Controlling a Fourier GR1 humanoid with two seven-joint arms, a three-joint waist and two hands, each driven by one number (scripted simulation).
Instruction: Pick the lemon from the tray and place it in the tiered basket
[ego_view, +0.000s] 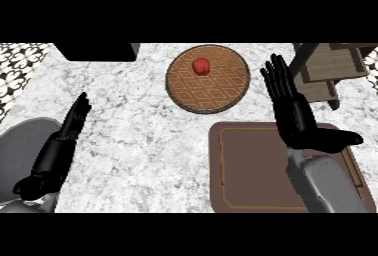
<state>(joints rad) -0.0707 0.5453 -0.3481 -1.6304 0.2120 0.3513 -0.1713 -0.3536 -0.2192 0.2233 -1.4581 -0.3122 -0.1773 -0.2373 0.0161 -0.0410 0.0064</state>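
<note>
head view of a white marbled counter (140, 150). the right hand (303, 125) lies flat and open over the far edge of a brown rectangular tray (244, 170) at the lower right. its fingers (279, 80) are straight and close together, pointing away from the robot past the tray's far rim, with the thumb stuck out to the right. it holds nothing, and its grey forearm crosses the right part of the tray. the left hand (70, 125) shows edge-on near the left side of the counter. its fingers are straight, pressed together and pointing away, and it too holds nothing. beyond the tray, near the middle of the far side, sits a round brown plate (214, 90) with a diamond pattern. a small round red fruit (201, 65) rests on the far part of the plate, apart from both hands. the lemon cannot be made out in this view; the bare part of the tray shows only its brown surface, and the right hand and forearm cover the rest. the tiered basket (328, 70), built of wooden shelves, stands at the far right corner, just beside the right fingertips without visible contact. a black box (100, 51) stands at the far left, and a patterned tile strip (18, 65) runs along the left edge.
</note>
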